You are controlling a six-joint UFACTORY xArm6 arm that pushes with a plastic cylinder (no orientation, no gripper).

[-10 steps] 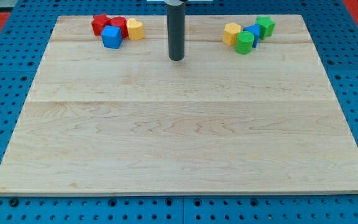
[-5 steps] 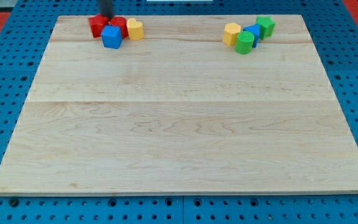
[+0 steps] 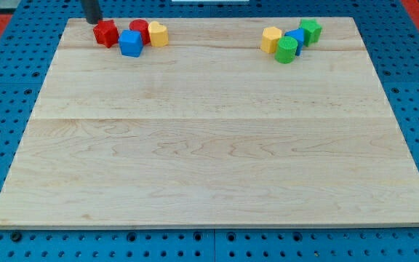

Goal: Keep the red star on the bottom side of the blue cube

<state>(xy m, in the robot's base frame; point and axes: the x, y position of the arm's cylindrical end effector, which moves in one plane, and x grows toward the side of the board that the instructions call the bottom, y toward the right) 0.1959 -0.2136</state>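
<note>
Near board's top-left corner, my tip (image 3: 92, 20) bare, holding nothing, just beside red star block (image 3: 105, 33); star left of blue cube (image 3: 130, 43). Risk: push nudges cube or neighbouring red cylinder (image 3: 139, 29).

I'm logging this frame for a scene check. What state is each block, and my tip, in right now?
my tip: down at the board's top-left, just up-left of the red star, contact unclear
red star: flat, left of the blue cube
blue cube: flat, against the red cylinder
red cylinder: upright
yellow block: upright, beside the red cylinder
right cluster: yellow, green, blue, green blocks bunched together
</note>
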